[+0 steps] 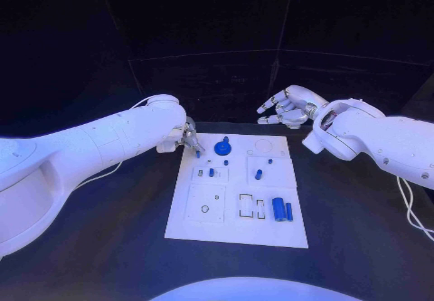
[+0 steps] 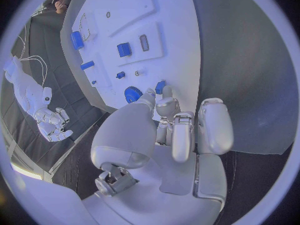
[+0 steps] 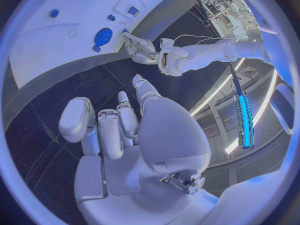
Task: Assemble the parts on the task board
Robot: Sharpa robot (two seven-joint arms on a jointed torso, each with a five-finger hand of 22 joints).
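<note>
Just at left fingers (image 2: 164, 106): small blue part (image 2: 160, 87).

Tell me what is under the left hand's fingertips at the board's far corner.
The left hand pinches a small blue part over the task board, beside the blue gear. The fingers cover the part's upper end.

No readable text, labels, brands, numbers or signs anywhere. White board (image 1: 237, 221): plain outlines and cut-outs only, no lettering. Blue parts (image 1: 282, 209): unmarked. Arms, hands: no legible marking. Black table (image 1: 108, 251): bare of writing.
</note>
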